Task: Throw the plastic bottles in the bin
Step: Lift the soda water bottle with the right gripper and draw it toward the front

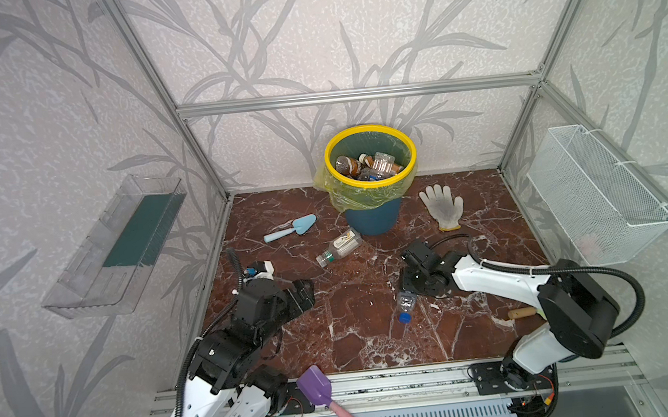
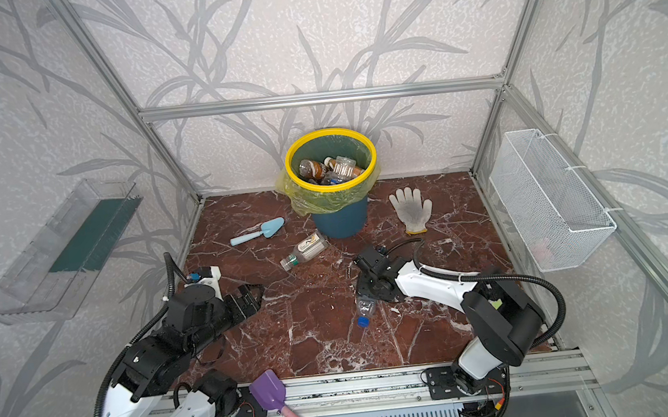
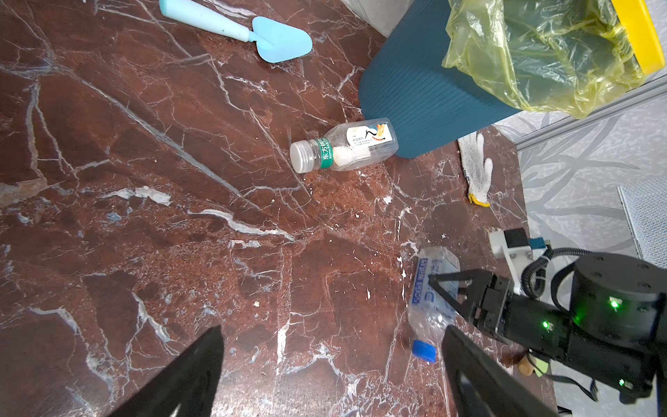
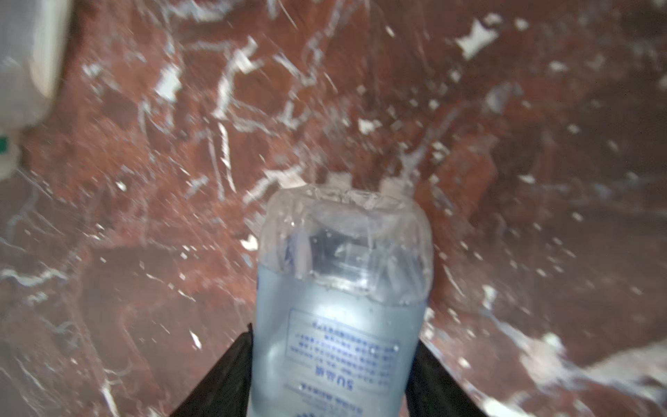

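A clear bottle with a blue label and blue cap [image 1: 405,306] [image 2: 365,310] [image 3: 429,307] lies low over the marble floor, cap toward the front. My right gripper [image 1: 409,291] [image 4: 335,337] is around its body, one finger on each side. A second clear bottle with a green neck band [image 1: 338,247] [image 2: 305,250] [image 3: 346,146] lies on its side in front of the bin. The teal bin [image 1: 368,129] [image 2: 327,133] [image 3: 415,90], with a yellow rim and liner, holds several bottles [image 1: 370,166]. My left gripper [image 1: 305,293] [image 3: 332,328] hangs open and empty over bare floor at the left.
A light-blue trowel [image 1: 290,227] lies left of the bin and a white glove [image 1: 442,205] right of it. A purple scoop [image 1: 316,388] rests on the front rail. A wire basket [image 1: 598,196] hangs on the right wall, a clear tray [image 1: 118,243] on the left.
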